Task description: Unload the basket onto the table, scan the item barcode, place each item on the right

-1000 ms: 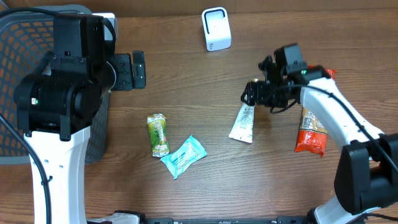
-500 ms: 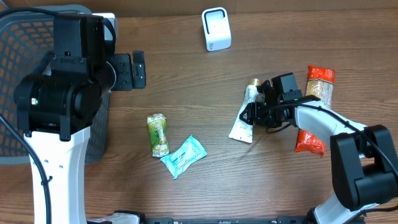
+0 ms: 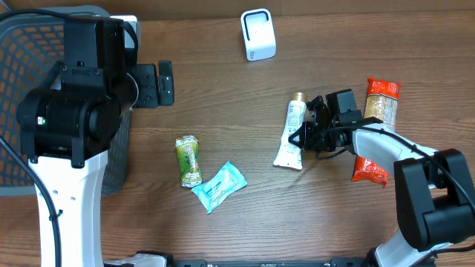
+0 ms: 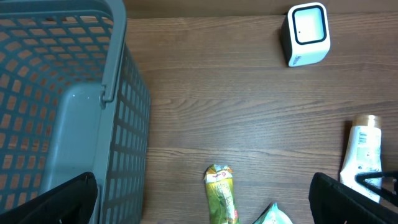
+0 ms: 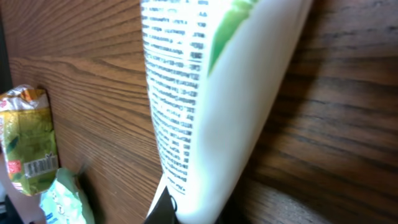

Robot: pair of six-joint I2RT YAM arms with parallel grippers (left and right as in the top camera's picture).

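Right end effector (image 3: pixel 303 139) tight on tube (image 3: pixel 295 120)

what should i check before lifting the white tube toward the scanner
1. right gripper shut on white tube: ok
2. grip firm enough to lift: cannot tell
3. tube's barcode located: cannot tell, right wrist view shows only fine print
4. route to scanner free: ok, nothing lies between
5. left gripper out of the way: ok, open beside the basket
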